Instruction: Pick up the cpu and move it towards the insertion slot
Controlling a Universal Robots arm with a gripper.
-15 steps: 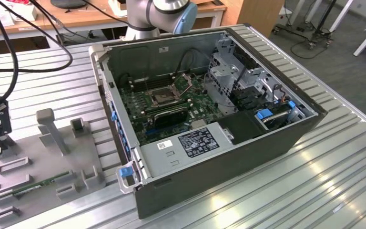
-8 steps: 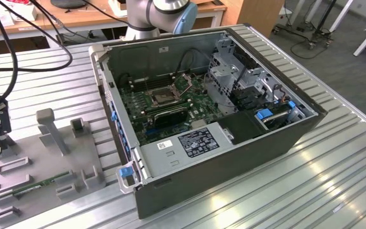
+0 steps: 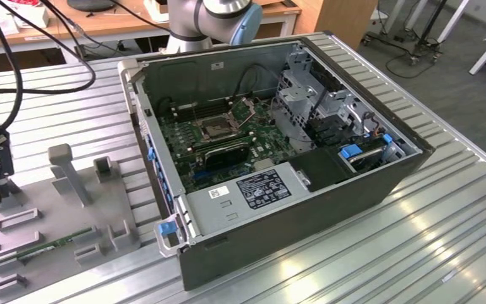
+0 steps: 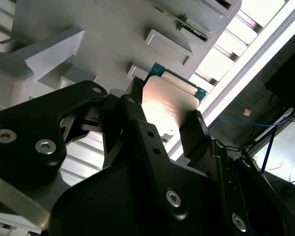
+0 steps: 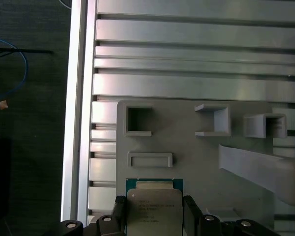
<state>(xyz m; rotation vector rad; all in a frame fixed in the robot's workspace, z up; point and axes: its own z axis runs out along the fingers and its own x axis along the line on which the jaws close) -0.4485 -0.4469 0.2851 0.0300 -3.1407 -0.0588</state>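
We found the gripper at the exterior view's left, down over the grey fixture tray that lay on the slatted metal table, well apart from the open computer case. In both wrist views the cpu sat squarely between the two black fingers, its silvery top facing up and its green rim showing at the far edge. The fingers were drawn in to the chip's width and pressed against two opposite edges, so we judged the grasp made. The chip had left its seat in the tray. We took the step in hand to be the pick-up itself, well after the close. The insertion slot, a silver-framed square with a dark centre, lay inside the case on the green board. All of the carry was left to do. To our mind that called for a further straight lift clear of the tray's raised blocks and of the memory stick lying in it. It also called for a level crossing over the case wall, since the hold was on thin edges only (a tilt or a knock could slip the chip).
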